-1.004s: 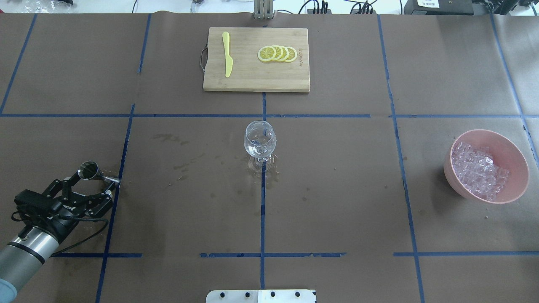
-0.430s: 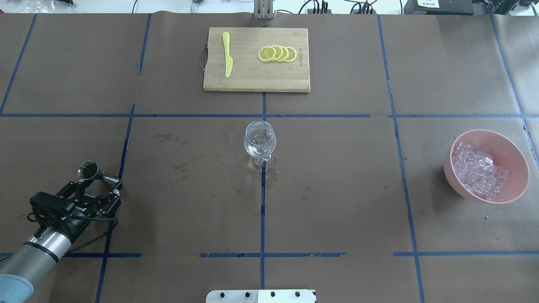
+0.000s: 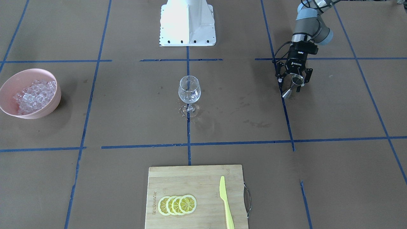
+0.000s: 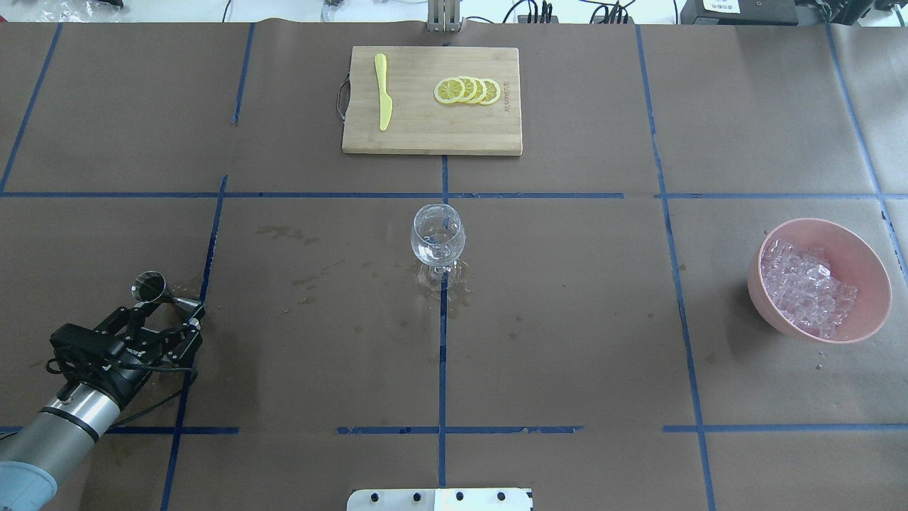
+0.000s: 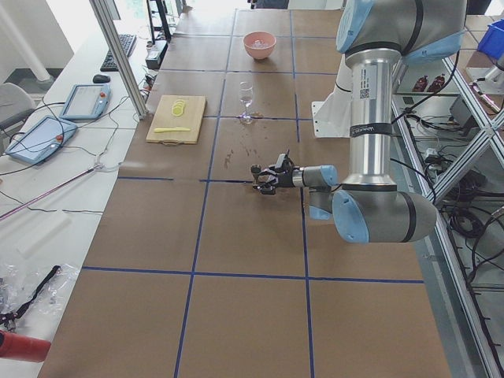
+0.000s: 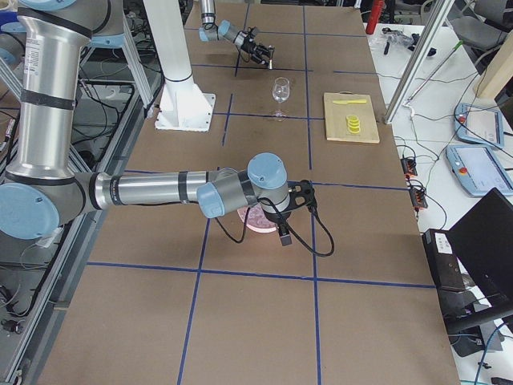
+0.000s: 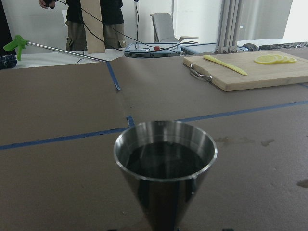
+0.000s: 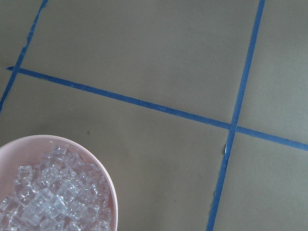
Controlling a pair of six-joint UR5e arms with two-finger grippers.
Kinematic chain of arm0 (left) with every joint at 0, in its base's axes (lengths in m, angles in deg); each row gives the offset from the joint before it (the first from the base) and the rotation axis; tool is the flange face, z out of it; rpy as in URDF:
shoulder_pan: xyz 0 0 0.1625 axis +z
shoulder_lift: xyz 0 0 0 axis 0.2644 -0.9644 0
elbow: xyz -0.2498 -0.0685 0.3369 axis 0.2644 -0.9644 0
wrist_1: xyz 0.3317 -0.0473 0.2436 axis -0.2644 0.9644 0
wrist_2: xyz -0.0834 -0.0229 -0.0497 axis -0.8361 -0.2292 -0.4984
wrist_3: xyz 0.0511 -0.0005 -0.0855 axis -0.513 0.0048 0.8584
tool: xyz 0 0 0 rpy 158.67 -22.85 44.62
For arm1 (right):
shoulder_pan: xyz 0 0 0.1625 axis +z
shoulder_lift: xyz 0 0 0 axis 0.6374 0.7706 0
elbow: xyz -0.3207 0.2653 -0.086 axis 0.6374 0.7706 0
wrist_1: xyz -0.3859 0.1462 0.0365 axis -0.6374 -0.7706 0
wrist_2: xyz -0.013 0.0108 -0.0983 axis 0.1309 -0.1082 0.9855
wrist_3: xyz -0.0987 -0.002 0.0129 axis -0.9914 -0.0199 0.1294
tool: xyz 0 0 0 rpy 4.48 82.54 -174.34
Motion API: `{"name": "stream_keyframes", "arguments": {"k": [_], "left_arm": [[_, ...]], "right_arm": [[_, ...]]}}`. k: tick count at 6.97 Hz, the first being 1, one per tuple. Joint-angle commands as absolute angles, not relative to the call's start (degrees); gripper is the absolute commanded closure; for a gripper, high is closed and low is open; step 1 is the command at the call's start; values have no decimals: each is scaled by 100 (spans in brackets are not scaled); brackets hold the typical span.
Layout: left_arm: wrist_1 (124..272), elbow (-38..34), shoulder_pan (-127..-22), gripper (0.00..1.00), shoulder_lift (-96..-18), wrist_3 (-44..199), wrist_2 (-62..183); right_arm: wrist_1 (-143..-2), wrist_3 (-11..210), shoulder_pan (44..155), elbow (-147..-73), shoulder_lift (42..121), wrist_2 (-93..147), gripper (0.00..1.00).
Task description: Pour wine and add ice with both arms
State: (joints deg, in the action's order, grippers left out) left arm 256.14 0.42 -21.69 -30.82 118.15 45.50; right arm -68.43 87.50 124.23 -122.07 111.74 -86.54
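Jaws of the left gripper are spread either side of the upright jigger (those of the right gripper cannot be judged). Closing the left jaws on the jigger comes next; the ice lies in the pink bowl.

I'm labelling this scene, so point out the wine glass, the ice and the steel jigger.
wine glass (image 4: pixel 438 238), overhead exterior view, on the middle of its bowl.
ice (image 4: pixel 805 291), overhead exterior view, on the middle of the cube pile.
steel jigger (image 7: pixel 163 199), left wrist view, on the outer wall below its rim.
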Motion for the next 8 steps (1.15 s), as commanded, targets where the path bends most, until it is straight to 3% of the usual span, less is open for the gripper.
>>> {"name": "stream_keyframes", "arguments": {"k": [1, 6, 7, 8], "left_arm": [[25648, 29, -2175, 22, -3061, 11899, 4564], [25674, 38, -2175, 22, -3105, 11873, 4994], [25674, 46, -2175, 24, -3113, 11846, 5030], [25666, 55, -2157, 35, -3131, 11846, 5030]], "right_arm": [[-6843, 8753, 12423, -12204, 11134, -8648, 0], [-6843, 8753, 12423, -12195, 11134, -8648, 0], [-6843, 8753, 12423, -12195, 11134, -8648, 0], [-6843, 8753, 12423, -12195, 11134, -8648, 0]]}}
